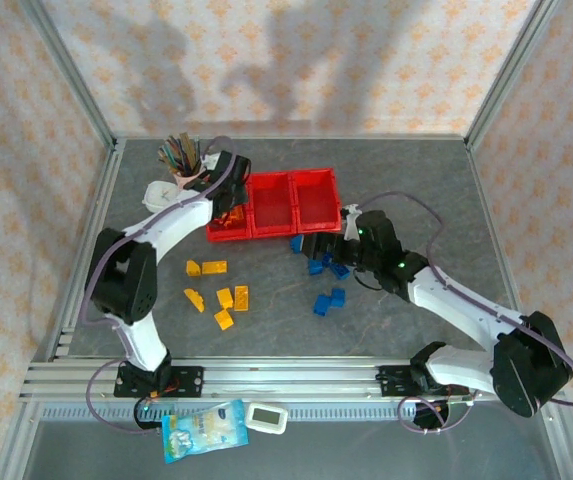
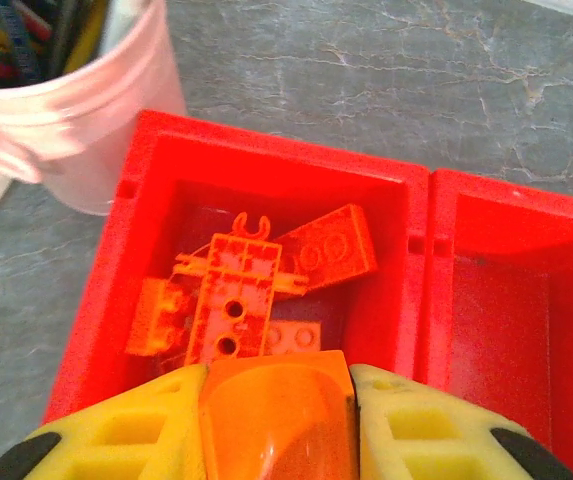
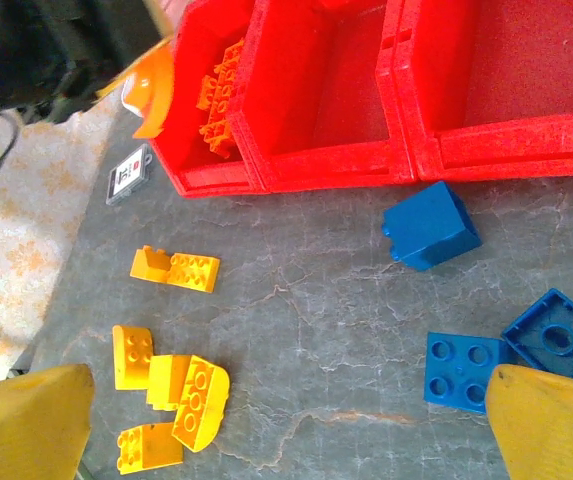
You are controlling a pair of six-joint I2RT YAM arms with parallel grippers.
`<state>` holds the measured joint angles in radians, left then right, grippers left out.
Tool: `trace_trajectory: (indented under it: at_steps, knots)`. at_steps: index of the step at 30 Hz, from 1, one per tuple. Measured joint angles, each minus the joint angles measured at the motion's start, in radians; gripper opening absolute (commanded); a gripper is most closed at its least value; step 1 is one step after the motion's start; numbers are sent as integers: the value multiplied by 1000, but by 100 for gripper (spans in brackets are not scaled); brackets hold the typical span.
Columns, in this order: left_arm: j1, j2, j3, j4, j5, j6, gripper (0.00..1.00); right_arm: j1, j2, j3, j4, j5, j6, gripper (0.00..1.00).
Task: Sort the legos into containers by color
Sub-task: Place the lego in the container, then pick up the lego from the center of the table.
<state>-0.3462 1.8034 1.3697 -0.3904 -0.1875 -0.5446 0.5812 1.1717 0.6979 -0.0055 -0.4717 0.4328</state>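
Grip is on at the left side: the left gripper [image 2: 278, 378] is clenched on a curved orange brick [image 2: 276, 425], squeezed between both yellow fingers [image 2: 131, 425]. It hangs right over the near wall of the left bin [image 2: 96, 330], the end compartment of the red bin row [image 1: 294, 205]. Inside that bin, below and beyond the held piece, orange bricks [image 2: 236, 290] lie piled, a holed plate on top. A pink cup [image 2: 86, 120] stands just beside the row's left end.

On the other side, the right gripper [image 3: 286, 425] hovers in front of the row, jaws spread wide, nothing between them. A blue block [image 3: 429, 225] sits just beside the row's near wall; two flat blue bricks [image 3: 463, 370] lie farther out, by the right-hand finger. Yellow bricks [image 3: 171, 395] are scattered on the table [image 3: 316, 300] in front of the row's left end.
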Motion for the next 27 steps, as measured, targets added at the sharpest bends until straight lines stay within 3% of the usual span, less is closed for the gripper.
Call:
trace_trajectory:
  at_steps: [3,8,17,23,27]
  knots:
    - [11,56,34,13,13,-4,36,0,11,2,3,0,-7,100]
    - [22,86,57,16,22,-7,53,0,28,2,3,4,-15,100]
    - [27,74,62,13,30,-3,56,-2,28,11,-5,38,-23,100]
    - [20,-63,-14,16,84,-4,58,-5,5,11,-32,83,-22,100]
    - [-34,-184,-90,17,100,-8,59,-10,-8,10,-50,106,-18,100]
